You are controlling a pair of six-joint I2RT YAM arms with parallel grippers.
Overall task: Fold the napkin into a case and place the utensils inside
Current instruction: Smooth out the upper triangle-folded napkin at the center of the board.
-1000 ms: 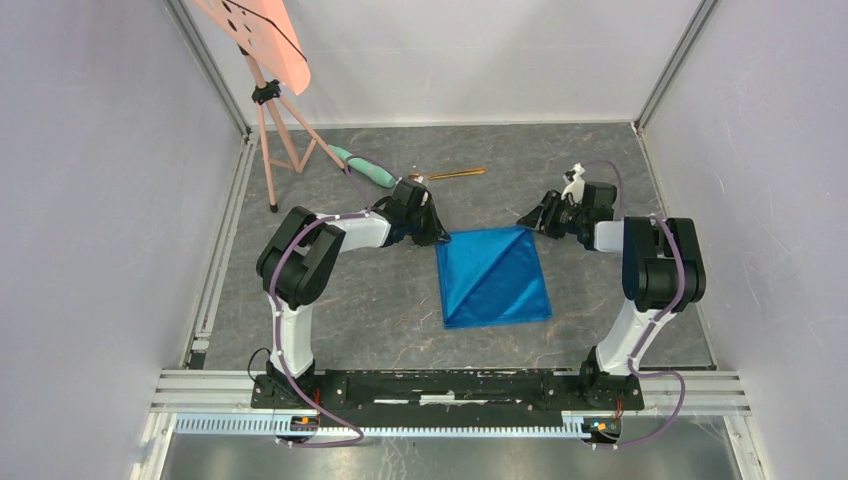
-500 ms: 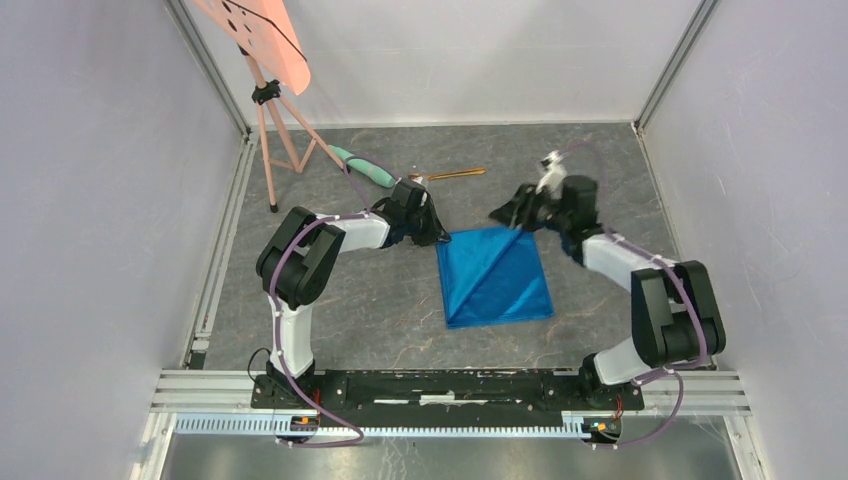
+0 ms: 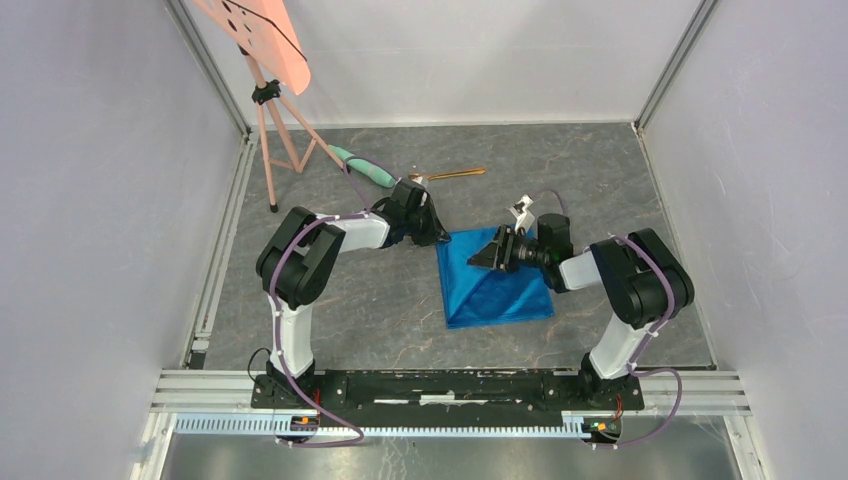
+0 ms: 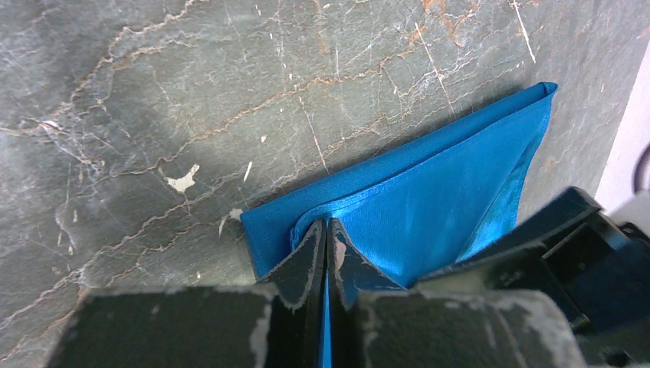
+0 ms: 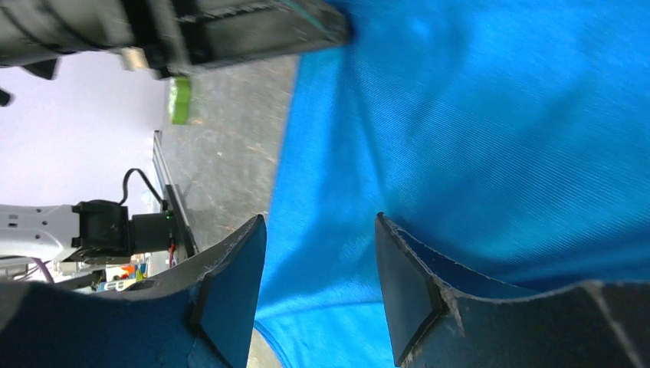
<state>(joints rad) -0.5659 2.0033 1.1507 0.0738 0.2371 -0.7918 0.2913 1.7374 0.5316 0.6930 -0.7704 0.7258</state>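
The left gripper's (image 4: 326, 234) jaws are pressed together, pinching the napkin's (image 4: 429, 192) far-left corner; a thin line of blue cloth shows between the fingers (image 4: 305, 264), and the fabric puckers up in a small ridge at their tips. From that corner one folded edge runs off along the table (image 3: 350, 300) to the next corner.

The right gripper's (image 5: 319, 222) jaws are spread, with nothing between them. Its fingers (image 5: 230, 299) hang close over the blue cloth, which fills the gap below. Whether the tips touch the fabric I cannot tell. This gripper reaches in from the right, pointing left, over the far half of the napkin.

The napkin lies mid-table, between the two arms, folded flat and roughly square, so it has no clear long axis. Its sides stand slightly turned from the table edges. A straight diagonal crease runs across it from the far-right corner toward the near-left one.

The utensils (image 3: 457, 175) lie far of the napkin, well apart from it, just beyond the left gripper. Their long axis runs left to right, the right end tipped slightly farther away. Left of them lies a mint-green cylinder (image 3: 363, 168), and a pink tripod (image 3: 264, 95) stands in the far-left corner.
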